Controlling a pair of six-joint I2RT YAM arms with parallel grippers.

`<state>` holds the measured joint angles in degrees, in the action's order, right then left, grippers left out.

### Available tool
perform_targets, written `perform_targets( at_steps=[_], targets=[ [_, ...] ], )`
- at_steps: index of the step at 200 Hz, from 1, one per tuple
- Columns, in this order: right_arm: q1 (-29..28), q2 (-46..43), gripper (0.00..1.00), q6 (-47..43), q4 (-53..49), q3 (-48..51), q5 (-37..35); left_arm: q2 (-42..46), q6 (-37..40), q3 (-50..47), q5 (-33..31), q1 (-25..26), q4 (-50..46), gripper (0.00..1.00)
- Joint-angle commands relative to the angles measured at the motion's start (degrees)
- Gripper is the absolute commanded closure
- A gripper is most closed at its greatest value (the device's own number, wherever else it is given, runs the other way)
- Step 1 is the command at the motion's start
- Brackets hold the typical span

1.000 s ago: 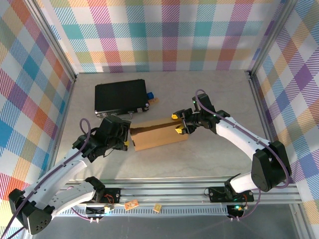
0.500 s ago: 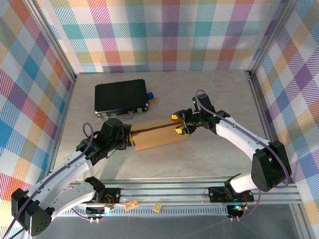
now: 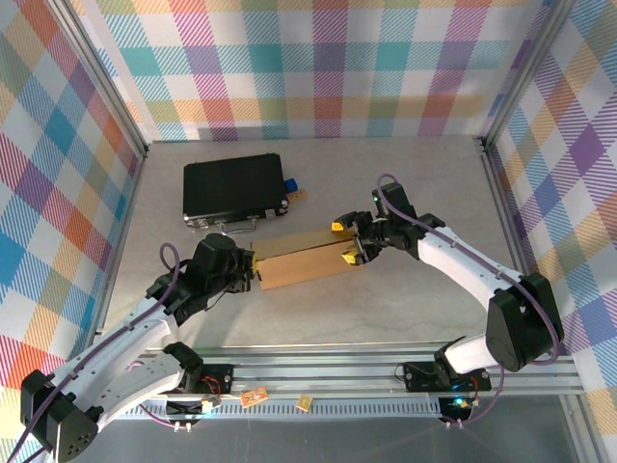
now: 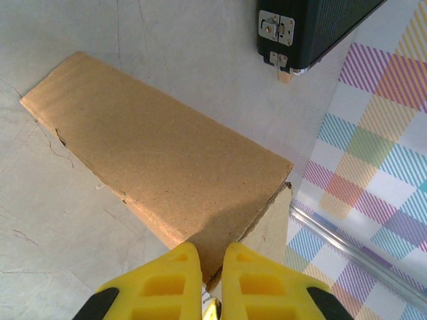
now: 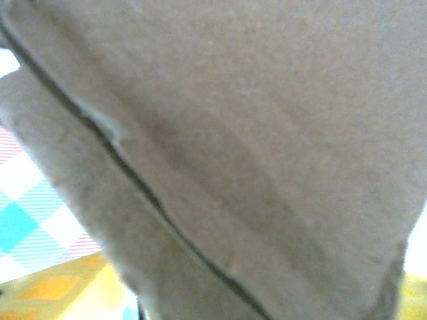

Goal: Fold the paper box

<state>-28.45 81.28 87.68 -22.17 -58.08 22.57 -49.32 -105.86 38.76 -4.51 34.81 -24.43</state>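
The paper box (image 3: pixel 308 258) is an upright brown cardboard shape standing slantwise at the table's middle. My left gripper (image 3: pixel 253 270) is at its left end. In the left wrist view the yellow fingers (image 4: pixel 167 280) are shut on the near edge of the paper box (image 4: pixel 153 153). My right gripper (image 3: pixel 341 242) straddles the right end, with its yellow tips apart on either side of the cardboard. In the right wrist view the paper box (image 5: pixel 253 133) is blurred and very close, with a dark seam across it and a yellow finger (image 5: pixel 60 293) at the lower left.
A black rectangular case (image 3: pixel 234 186) lies behind the box at the back left, with a small blue piece (image 3: pixel 291 183) beside it; its latched corner (image 4: pixel 283 30) appears in the left wrist view. Plaid walls close three sides. A metal rail (image 3: pixel 337 371) runs along the near edge.
My left gripper has closed on the box's left end. The right gripper's fingers have spread wider at the right end. The box has stayed in place.
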Motion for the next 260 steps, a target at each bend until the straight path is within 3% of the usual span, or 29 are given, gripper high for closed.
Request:
perform_targets(
  at_steps=[1,36,75,130,227,260],
  targets=[
    [1.04,-0.64,0.25,-8.22,-11.44,-4.55,-2.22,-0.68,-0.57,-1.63,-0.34,-0.44,-4.38,0.90],
    [3.57,-6.36,0.21,-14.73,-15.44,-3.38,-2.43,-0.81,-0.33,-1.33,-0.58,-0.43,-4.84,0.91],
    [7.93,-11.18,0.28,-10.76,-2.48,7.05,1.82,-1.40,0.44,-0.71,-0.42,-0.42,-5.11,0.92],
    [10.05,-5.05,0.33,-13.88,-2.03,1.39,3.08,-1.27,0.97,-0.46,-0.58,-0.44,-5.37,0.94],
    [11.63,-3.02,0.37,-15.38,-2.31,-0.44,3.42,-0.62,1.43,-0.36,-0.72,-0.44,-5.63,0.95],
    [11.58,0.52,0.46,-16.43,-5.56,0.64,4.65,-0.74,1.53,-0.27,-0.74,-0.44,-5.63,0.95]
  ],
)
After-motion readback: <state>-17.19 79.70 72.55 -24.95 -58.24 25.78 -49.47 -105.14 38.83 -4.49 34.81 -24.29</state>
